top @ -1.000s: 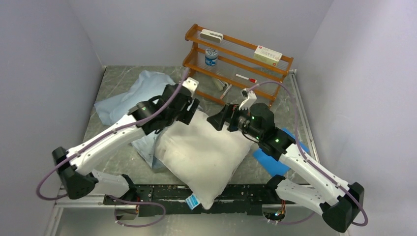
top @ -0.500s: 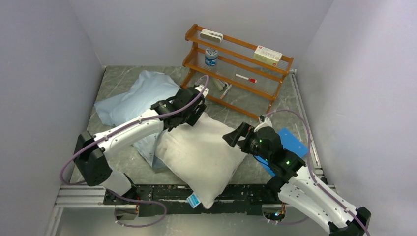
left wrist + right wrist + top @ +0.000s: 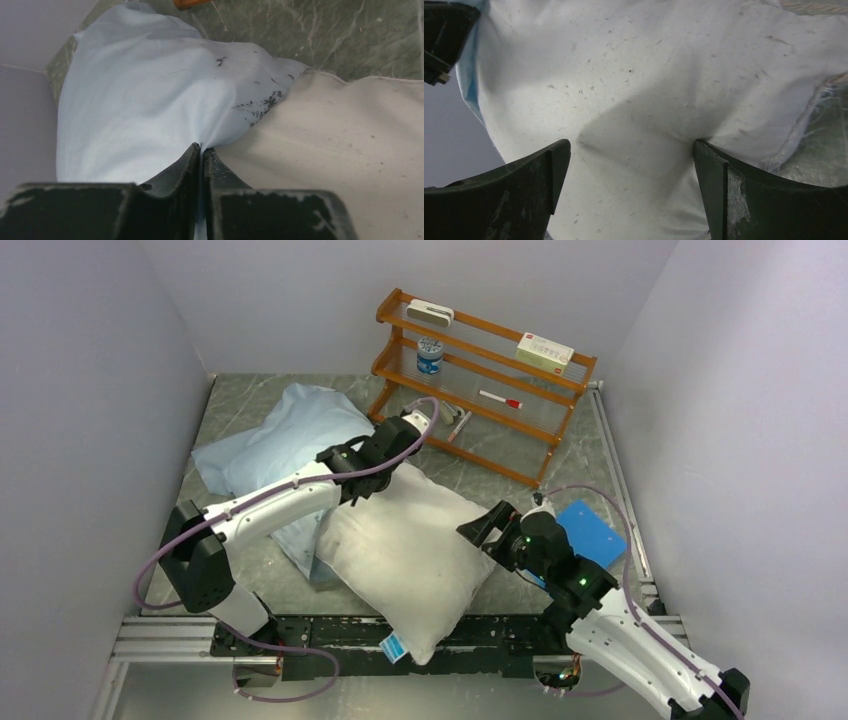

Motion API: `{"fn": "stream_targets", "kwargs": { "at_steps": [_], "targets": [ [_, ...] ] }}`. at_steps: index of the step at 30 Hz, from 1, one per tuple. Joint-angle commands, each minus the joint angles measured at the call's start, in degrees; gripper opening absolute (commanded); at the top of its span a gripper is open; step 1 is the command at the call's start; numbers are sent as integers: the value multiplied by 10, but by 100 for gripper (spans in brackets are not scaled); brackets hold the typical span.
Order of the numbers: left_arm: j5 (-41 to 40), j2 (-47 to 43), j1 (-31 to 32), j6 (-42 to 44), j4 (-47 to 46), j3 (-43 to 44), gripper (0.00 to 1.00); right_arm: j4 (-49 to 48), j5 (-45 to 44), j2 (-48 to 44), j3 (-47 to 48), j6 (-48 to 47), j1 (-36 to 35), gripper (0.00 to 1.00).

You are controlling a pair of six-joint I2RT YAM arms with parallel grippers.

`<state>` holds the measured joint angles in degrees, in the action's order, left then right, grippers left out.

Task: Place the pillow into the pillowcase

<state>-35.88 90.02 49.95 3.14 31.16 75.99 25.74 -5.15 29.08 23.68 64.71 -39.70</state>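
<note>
The off-white pillow (image 3: 400, 550) lies mid-table, its tagged end hanging over the near rail. The pale-blue pillowcase (image 3: 280, 430) is spread behind and left of it, partly under it. My left gripper (image 3: 355, 485) is at the pillow's upper-left edge. In the left wrist view it (image 3: 202, 147) is shut on a fold of pillowcase (image 3: 140, 100), right beside the pillow (image 3: 340, 140). My right gripper (image 3: 483, 528) is at the pillow's right edge. In the right wrist view it (image 3: 631, 150) is open, its fingers straddling the pillow (image 3: 634, 75).
A wooden shelf (image 3: 480, 350) with a jar, a box and small items stands at the back right. A flat bright-blue sheet (image 3: 592, 530) lies right of the pillow, behind my right arm. Walls close in left, back and right. A metal rail (image 3: 330, 635) runs along the near edge.
My left gripper has shut on the pillowcase fabric at the pillow's upper-left edge. My right arm has drawn back toward the near right, its open gripper now at the pillow's right edge.
</note>
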Motion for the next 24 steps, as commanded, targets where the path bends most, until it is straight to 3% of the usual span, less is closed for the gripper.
{"fn": "stream_targets", "kwargs": {
  "at_steps": [1,4,8,14,24],
  "targets": [
    [-10,-11,12,25,-32,24,6,-77,68,25,-38,1,1,96],
    [26,-16,21,17,-23,49,5,-161,122,44,-64,5,1,96],
    [162,-47,28,-7,-42,61,5,-316,167,61,-102,-9,1,95],
    [316,-100,30,-89,-115,39,5,-507,149,122,-117,0,1,92],
    [424,-77,30,-195,-115,32,5,-635,101,258,-87,15,-3,90]
  ]
}}
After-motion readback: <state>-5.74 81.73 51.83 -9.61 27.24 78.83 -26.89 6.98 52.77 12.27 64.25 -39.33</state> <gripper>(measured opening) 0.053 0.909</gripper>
